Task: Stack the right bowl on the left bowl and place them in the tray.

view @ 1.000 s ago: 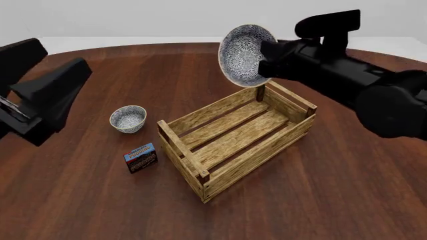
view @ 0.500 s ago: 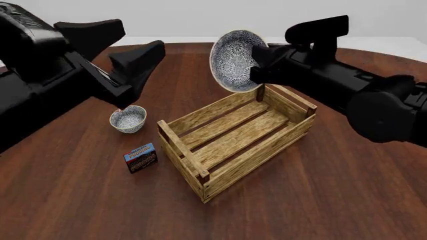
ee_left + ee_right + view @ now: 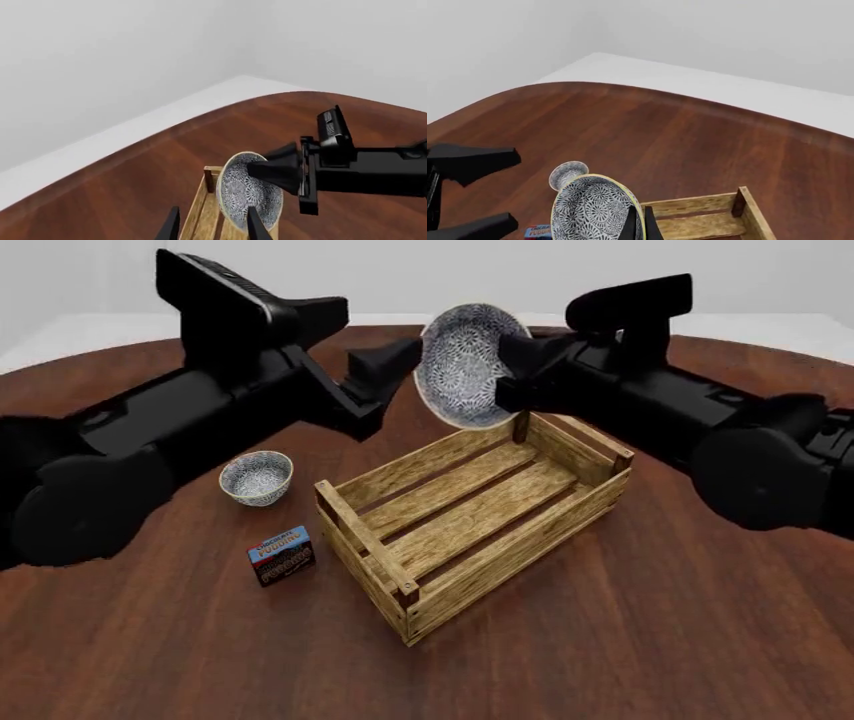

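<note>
R pincer (image 3: 505,368) clamped on rim of right bowl (image 3: 463,365), tipped on edge above far end of tray (image 3: 474,520). L pincer (image 3: 387,370) gapes wide, holding nothing, just beside that bowl; left bowl (image 3: 256,477) sits on surface (image 3: 694,640) below it.

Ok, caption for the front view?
Right gripper holds one bowl tilted above the crate; other bowl sits on table.
</note>
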Controlling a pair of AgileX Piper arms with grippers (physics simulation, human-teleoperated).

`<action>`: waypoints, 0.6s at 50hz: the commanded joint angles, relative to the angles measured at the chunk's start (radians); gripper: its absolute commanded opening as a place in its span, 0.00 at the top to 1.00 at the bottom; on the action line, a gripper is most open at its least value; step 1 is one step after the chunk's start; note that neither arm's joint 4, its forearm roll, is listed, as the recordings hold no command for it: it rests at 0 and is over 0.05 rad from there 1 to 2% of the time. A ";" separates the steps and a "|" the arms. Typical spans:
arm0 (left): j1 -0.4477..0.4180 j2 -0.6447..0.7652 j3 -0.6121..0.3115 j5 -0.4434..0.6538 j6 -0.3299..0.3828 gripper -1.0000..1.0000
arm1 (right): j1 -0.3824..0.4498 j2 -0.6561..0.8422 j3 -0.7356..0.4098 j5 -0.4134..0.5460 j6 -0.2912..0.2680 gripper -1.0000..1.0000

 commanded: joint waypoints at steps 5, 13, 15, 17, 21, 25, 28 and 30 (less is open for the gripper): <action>0.008 0.127 -0.057 -0.034 0.010 0.00 | 0.006 -0.005 -0.003 0.003 0.006 1.00; 0.009 0.187 -0.079 -0.047 0.007 0.00 | 0.010 -0.011 -0.001 0.007 0.005 1.00; 0.008 0.197 -0.078 -0.053 0.010 0.00 | 0.012 -0.013 -0.001 0.008 0.004 1.00; 0.008 0.203 -0.080 -0.054 0.006 0.00 | 0.013 -0.013 -0.001 0.009 0.003 1.00; 0.011 0.229 -0.092 -0.061 -0.001 0.00 | 0.013 -0.014 0.000 0.009 0.004 1.00; 0.015 0.250 -0.096 -0.069 0.000 0.00 | 0.012 -0.017 0.002 0.009 0.004 1.00; 0.019 0.270 -0.101 -0.076 0.000 0.00 | 0.014 -0.018 0.003 0.009 0.004 1.00; 0.022 0.280 -0.106 -0.075 -0.005 0.00 | 0.014 -0.019 0.004 0.008 0.004 1.00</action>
